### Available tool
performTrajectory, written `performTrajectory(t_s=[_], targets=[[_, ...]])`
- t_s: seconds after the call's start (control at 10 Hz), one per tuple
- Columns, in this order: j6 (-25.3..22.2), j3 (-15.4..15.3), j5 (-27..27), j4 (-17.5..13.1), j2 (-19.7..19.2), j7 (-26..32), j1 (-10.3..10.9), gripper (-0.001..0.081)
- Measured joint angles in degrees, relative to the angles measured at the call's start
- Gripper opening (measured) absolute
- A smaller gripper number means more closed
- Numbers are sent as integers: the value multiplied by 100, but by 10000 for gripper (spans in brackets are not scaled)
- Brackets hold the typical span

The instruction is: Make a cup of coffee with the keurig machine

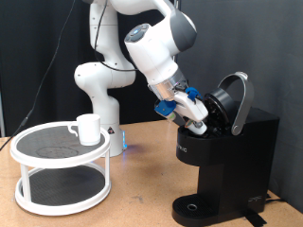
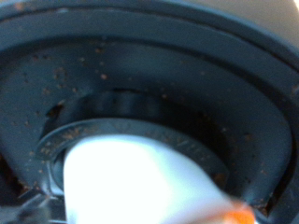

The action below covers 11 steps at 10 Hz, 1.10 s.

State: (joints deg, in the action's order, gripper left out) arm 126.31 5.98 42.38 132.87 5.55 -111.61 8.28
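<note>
The keurig machine (image 1: pixel 225 161) stands at the exterior view's right with its rounded lid (image 1: pixel 237 99) hinged open. My gripper (image 1: pixel 202 121) reaches into the open top, right at the pod chamber. In the wrist view the dark, coffee-speckled chamber (image 2: pixel 140 65) fills the picture, and a pale blurred pod (image 2: pixel 140 177) sits close to the camera, held at my fingertips over the chamber's ring. The cup (image 1: pixel 88 129), a small white mug, stands on the top shelf of a white round stand (image 1: pixel 38 184) at the exterior view's left, far from the gripper.
The machine's round drip tray (image 1: pixel 194 205) at its base holds nothing. The robot's white base (image 1: pixel 99 90) stands behind the stand. Bare wooden table (image 1: pixel 142 189) lies between the stand and the machine.
</note>
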Motion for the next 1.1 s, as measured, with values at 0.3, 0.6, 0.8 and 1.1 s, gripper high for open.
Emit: performTrajectory(t_s=[0.3, 0.6, 0.8, 1.1], targets=[[-42, 3, 2, 0, -10, 5, -5, 712], [-463, 84, 145, -57, 88, 270, -25, 734], [-731, 170, 226, -86, 247, 394, -37, 734], [-808, 158, 24, -79, 345, 323, -33, 734]])
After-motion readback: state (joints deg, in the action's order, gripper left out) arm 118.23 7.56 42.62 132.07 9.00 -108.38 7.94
